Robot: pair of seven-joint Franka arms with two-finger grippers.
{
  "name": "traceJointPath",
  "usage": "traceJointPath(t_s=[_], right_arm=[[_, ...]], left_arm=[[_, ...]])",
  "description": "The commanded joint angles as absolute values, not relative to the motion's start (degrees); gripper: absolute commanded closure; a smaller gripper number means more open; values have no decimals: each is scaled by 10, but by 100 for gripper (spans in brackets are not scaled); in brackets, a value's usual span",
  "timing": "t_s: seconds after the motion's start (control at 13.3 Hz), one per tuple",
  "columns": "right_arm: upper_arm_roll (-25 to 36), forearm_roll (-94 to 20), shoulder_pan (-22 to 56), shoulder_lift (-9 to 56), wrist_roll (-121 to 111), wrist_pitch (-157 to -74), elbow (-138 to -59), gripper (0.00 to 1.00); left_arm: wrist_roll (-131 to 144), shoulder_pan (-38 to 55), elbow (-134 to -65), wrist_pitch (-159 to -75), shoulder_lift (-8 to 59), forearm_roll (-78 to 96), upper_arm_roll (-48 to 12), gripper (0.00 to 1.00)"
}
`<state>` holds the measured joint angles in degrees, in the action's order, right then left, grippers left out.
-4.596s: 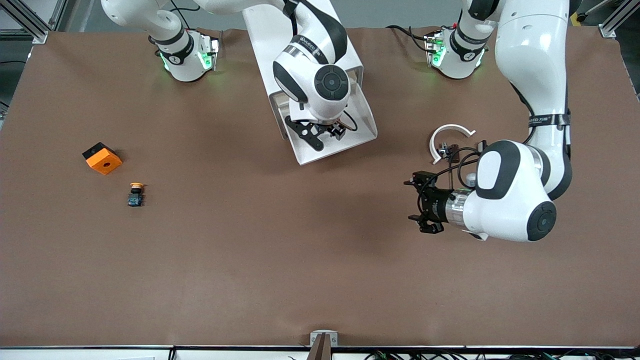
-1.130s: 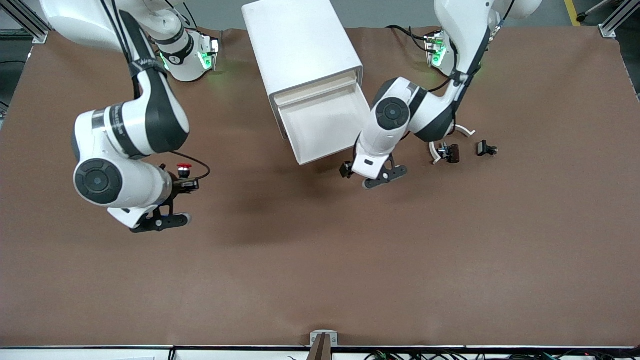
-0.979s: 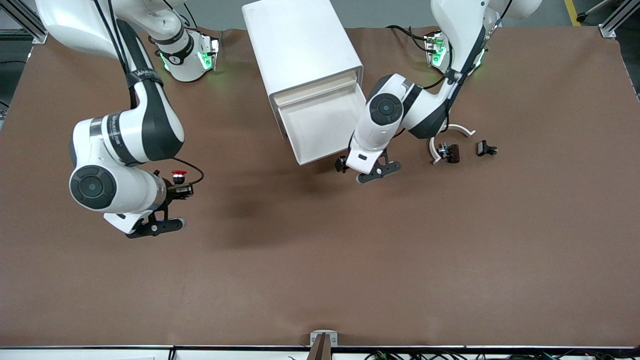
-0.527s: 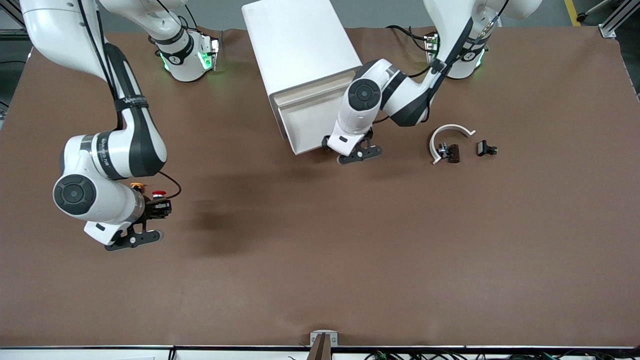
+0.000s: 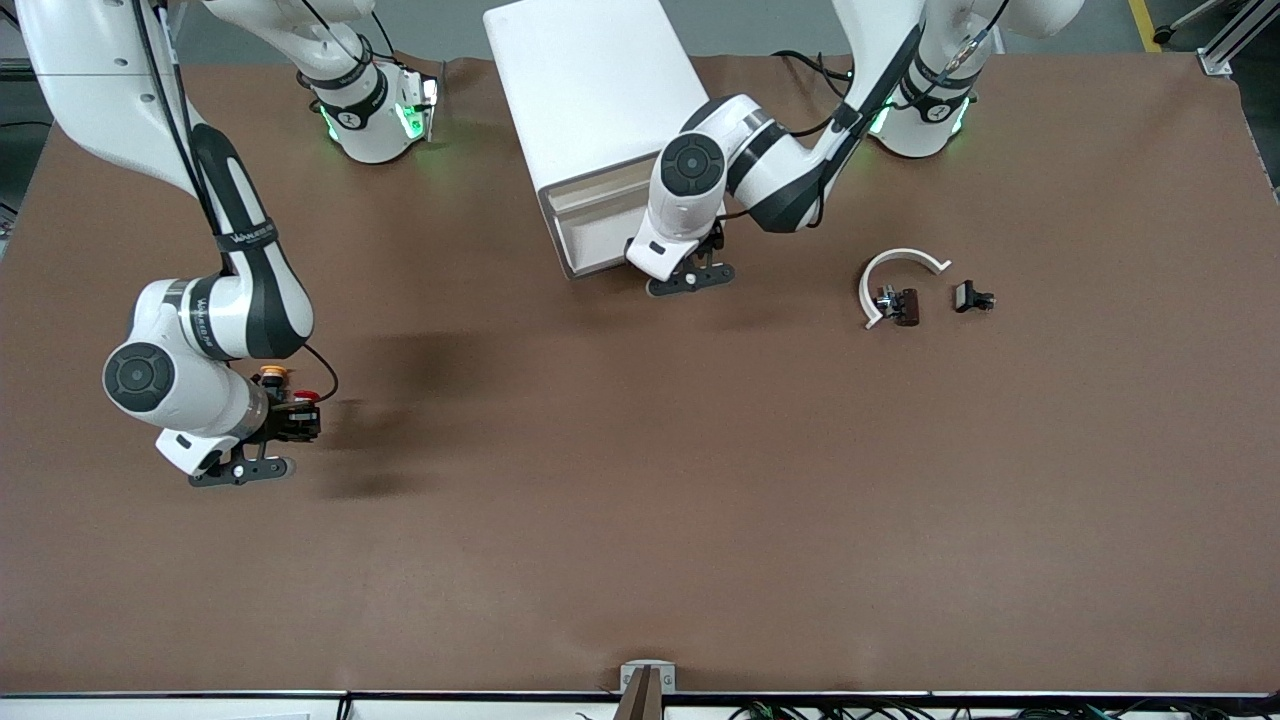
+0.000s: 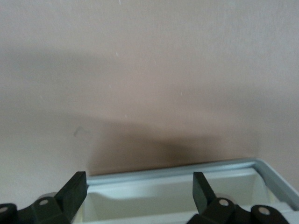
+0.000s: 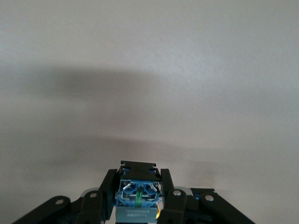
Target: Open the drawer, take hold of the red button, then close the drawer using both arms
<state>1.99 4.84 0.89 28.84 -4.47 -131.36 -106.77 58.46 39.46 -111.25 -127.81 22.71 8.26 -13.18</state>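
— Brown covering, matte and a little creased, spreads over the whole surface (image 5: 640, 520). Grey floor shows past its edge by the arm bases, with metal frame posts (image 5: 1225, 45) at the corners. What stands on it?

— White cabinet (image 5: 590, 90) between the two bases, its lowest visible drawer (image 5: 590, 235) pulled out only a little, the tray inside looking bare. Toward the left arm's end lie a white curved band (image 5: 900, 265) with a dark clip at its end, and just beside it a small black part (image 5: 972, 297).

— And the left pincer (image 5: 690, 270)?

— At the drawer's front edge. In the left wrist view its fingers (image 6: 74, 191) stand spread wide, with the drawer's rim running between them; they grip nothing that I can see.

— The button (image 5: 305, 400)?

— Clamped in the right pincer (image 5: 292, 420), low over the surface toward the right arm's end. The red cap shows in the front view, and the right wrist view shows the blue-black body pinched between the closed fingers (image 7: 174, 205).

— Anything near it?

— Another button with a yellow-orange cap (image 5: 272, 374), just beside the right pincer, partly hidden by the wrist. Soft shadows of the arms fall across the brown covering there.
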Motion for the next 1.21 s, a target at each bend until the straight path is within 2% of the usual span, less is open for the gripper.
traceJointPath(t_s=[0.0,0.9,1.13], right_arm=[[29,62,4,271,-47,-1323,-1106,67],[30,62,40,271,-11,-1347,-1155,68],[33,62,40,270,-11,-1354,-1162,68]], left_arm=[[616,394,-1123,-1272,217,91,-155,0],[743,395,-1117,-1267,229,91,-206,0],[734,383,-1114,-1267,230,88,-199,0]])
